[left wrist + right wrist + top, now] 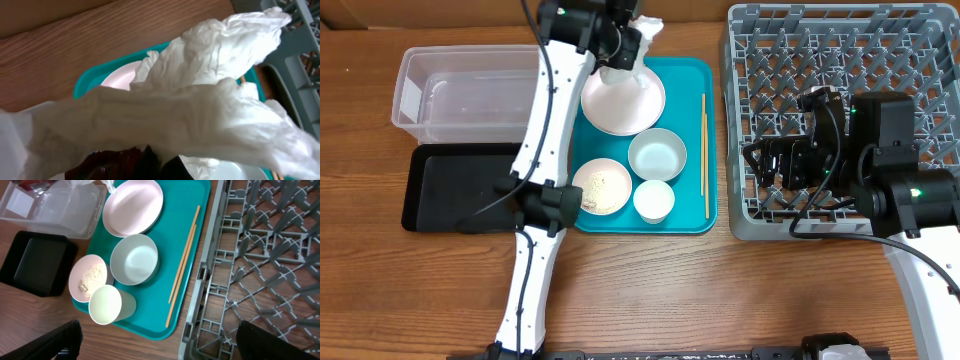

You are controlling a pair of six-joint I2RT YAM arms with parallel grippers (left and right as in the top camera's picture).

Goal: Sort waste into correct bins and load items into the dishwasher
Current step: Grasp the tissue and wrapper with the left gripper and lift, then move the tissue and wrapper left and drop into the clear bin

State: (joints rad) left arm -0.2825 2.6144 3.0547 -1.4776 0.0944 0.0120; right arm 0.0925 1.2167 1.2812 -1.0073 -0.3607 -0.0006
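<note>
table (650,290): brown wood, visible grain, matte; ran to the edges of the overhead view.
dish rack (840,60): square, grey moulded plastic, open grid base with upright pegs; stood on the right of the table, just beside the teal tray.
teal tray (692,90): smooth plastic, rounded corners, low raised rim; lay mid-table between the dish rack and the two bins.
clear tub (470,95): see-through rectangular plastic with a white label on one end; sat at the far left.
black tray (450,190): shallow, flat, dull black; lay just nearside of the clear tub.
left gripper (620,45): hung over the far end of the teal tray, pinching the napkin; fingertips buried under paper in the wrist view.
right gripper (775,165): hovered above the dish rack's left side; fingers (55,340) spread wide, holding nothing.
large plate (625,105): glossy white, round; sat at the far end of the teal tray.
napkin (200,115): thin white paper, creased and ridged; dangled from the left gripper over the large plate's far rim.
bowl (656,155): white, deep, round; sat mid-tray.
small plate (602,187): white, round; sat at the tray's near left.
cup (654,200): white, small; stood just beside the small plate.
chopsticks (704,150): two thin pale wooden sticks; lay side by side along the tray's right edge.
rice (91,277): pale, clumped grains; lay on the small plate.
</note>
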